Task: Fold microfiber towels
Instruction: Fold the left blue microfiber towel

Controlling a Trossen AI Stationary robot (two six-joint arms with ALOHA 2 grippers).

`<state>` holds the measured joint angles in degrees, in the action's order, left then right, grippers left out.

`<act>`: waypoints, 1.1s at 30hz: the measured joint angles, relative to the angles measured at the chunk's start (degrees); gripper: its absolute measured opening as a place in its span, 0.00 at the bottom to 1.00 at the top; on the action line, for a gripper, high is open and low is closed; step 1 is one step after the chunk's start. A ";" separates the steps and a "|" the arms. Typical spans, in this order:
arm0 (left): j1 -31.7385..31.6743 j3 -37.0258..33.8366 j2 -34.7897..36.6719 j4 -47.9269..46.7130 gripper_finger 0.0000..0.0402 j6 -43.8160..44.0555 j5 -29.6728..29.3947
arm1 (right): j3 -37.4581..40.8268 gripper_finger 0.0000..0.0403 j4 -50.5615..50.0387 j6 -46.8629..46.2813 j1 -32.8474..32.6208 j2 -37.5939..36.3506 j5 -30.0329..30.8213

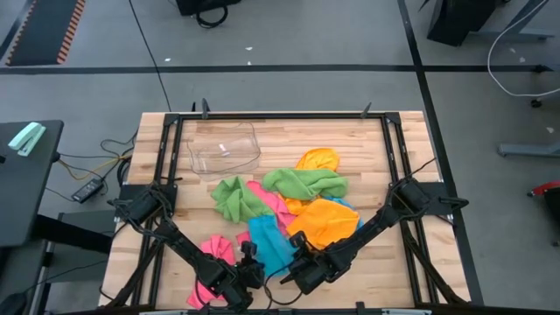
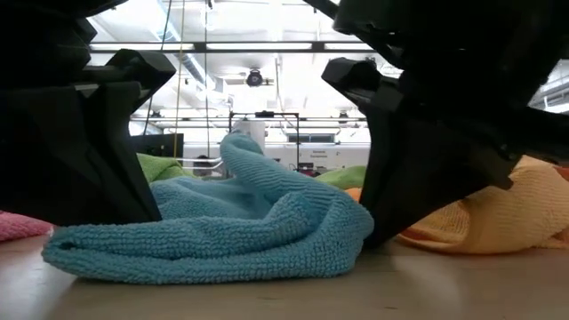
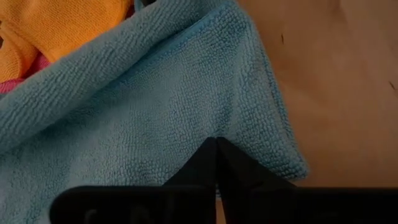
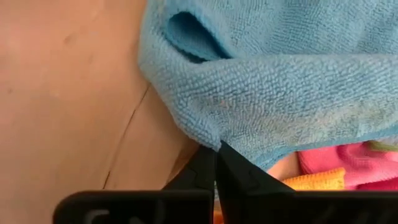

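Pinching the sky-blue microfiber towel [image 1: 269, 245] at six o'clock, left gripper [image 1: 248, 273] and right gripper [image 1: 296, 268] are clamping its edge, fingers pressed together, likely for spreading.

Front edge: we are seeing the left gripper [image 1: 248, 262] and right gripper [image 1: 293, 262] sitting either side of one towel [image 1: 269, 245].
Middle: the towel heap [image 1: 297, 197] is lying behind it.
Back left: a tub [image 1: 225, 149] is standing on the table [image 1: 385, 262].
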<state>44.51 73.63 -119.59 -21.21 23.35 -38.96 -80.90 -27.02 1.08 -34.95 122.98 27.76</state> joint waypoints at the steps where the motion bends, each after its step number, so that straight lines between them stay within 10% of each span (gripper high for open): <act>1: 0.11 0.00 0.10 -0.01 0.03 -0.01 0.00 | -0.65 0.02 -0.26 -0.28 0.06 0.00 -0.22; 33: 1.38 0.01 2.83 1.83 0.08 3.46 0.47 | -12.24 0.01 -5.09 -5.45 0.80 -1.63 -6.50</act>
<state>45.89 73.64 -116.76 -19.38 26.82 -38.49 -93.14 -32.11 -4.36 -34.15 121.35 21.26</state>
